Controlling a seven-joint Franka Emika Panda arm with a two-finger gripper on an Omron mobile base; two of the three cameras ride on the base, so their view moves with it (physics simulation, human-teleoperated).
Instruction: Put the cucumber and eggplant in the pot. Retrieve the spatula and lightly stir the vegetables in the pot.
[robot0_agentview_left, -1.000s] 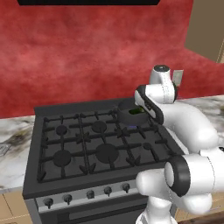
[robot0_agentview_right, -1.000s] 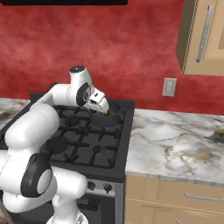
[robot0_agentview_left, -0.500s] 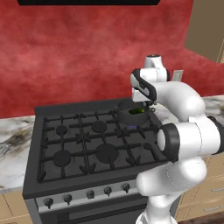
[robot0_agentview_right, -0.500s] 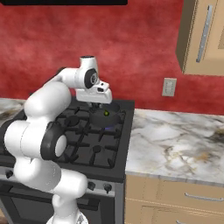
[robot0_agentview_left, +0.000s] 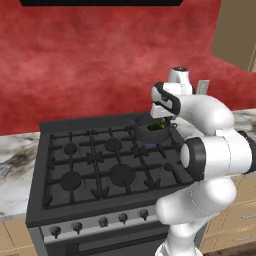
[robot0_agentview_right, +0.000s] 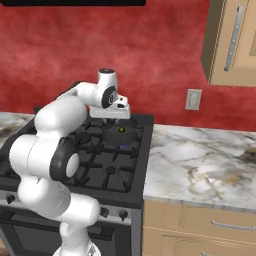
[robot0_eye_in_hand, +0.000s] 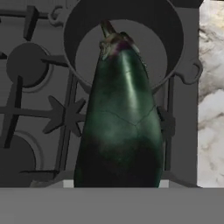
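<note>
Your gripper (robot0_agentview_right: 118, 116) hangs over the back right burner of the stove (robot0_agentview_left: 90, 170), right above the pot (robot0_eye_in_hand: 127, 43). In the hand view the eggplant (robot0_eye_in_hand: 120, 118) runs lengthwise away from the camera, its stem end pointing over the pot's dark floor and its fat end low in the frame where the fingers rise; it looks clamped between them, with the fingertips just showing on either side of it. In the left base view you see the pot (robot0_agentview_left: 152, 131) at the stove's rear right with something green inside it, most likely the cucumber (robot0_agentview_left: 158, 127), though it is too small to be sure. The marbled desk (robot0_agentview_right: 200, 160) lies to the right of the stove, just beside the pot's burner. From the right base view the pot (robot0_agentview_right: 121, 134) sits directly beneath the hand.
</note>
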